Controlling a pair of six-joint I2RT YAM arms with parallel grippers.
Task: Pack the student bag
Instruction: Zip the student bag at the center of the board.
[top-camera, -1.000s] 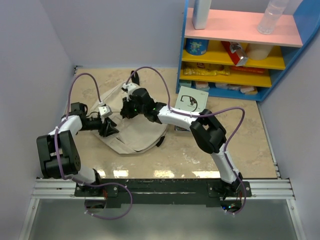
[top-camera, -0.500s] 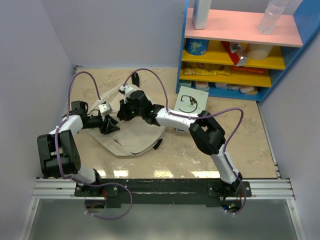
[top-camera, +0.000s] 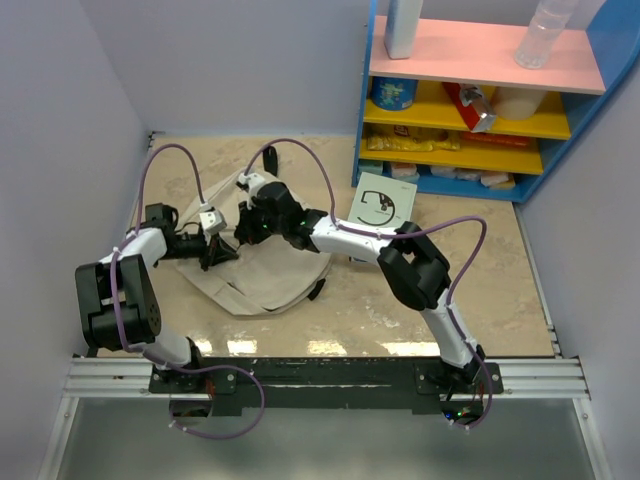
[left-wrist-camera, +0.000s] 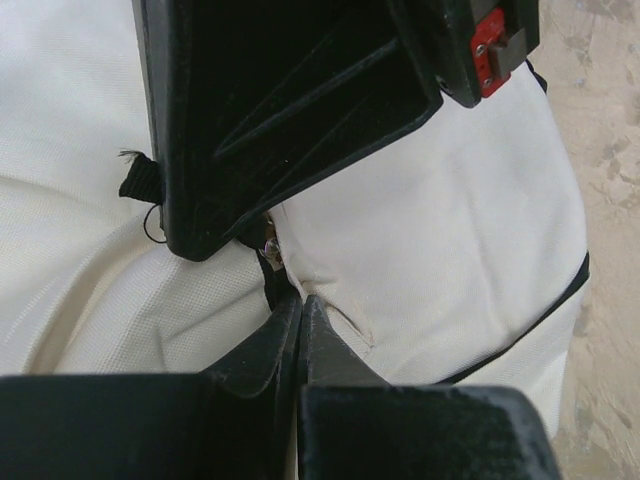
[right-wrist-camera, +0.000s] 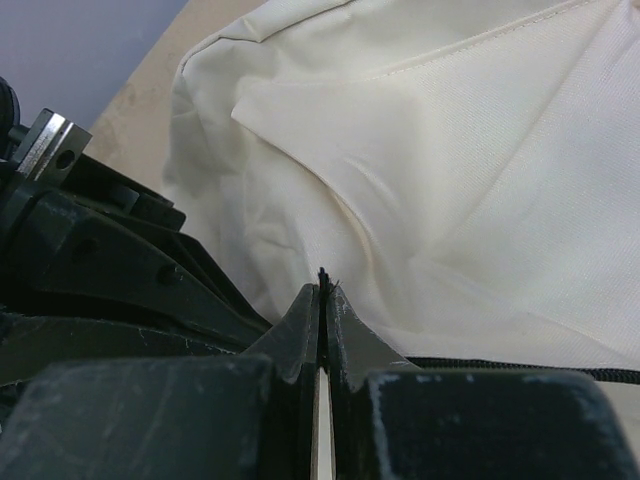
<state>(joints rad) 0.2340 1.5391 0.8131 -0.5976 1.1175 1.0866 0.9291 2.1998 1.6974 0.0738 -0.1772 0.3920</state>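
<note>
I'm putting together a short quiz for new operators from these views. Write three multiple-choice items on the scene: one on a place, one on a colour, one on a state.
1. Where does the white book lie relative to the bag?
A) to its right on the table, by the shelf unit
B) on top of it
C) tucked under it

2. What colour is the shelf unit's top board?
A) green
B) black
C) pink

3. How does the left gripper stand?
A) wide open above the table
B) shut, its tips at the bag's fabric
C) clamped on the book

Answers:
1 A, the top view shows the book flat on the table between bag and shelf unit.
2 C, the board is plainly pink.
3 B, the left wrist view shows the fingertips meeting against the beige cloth.
</note>
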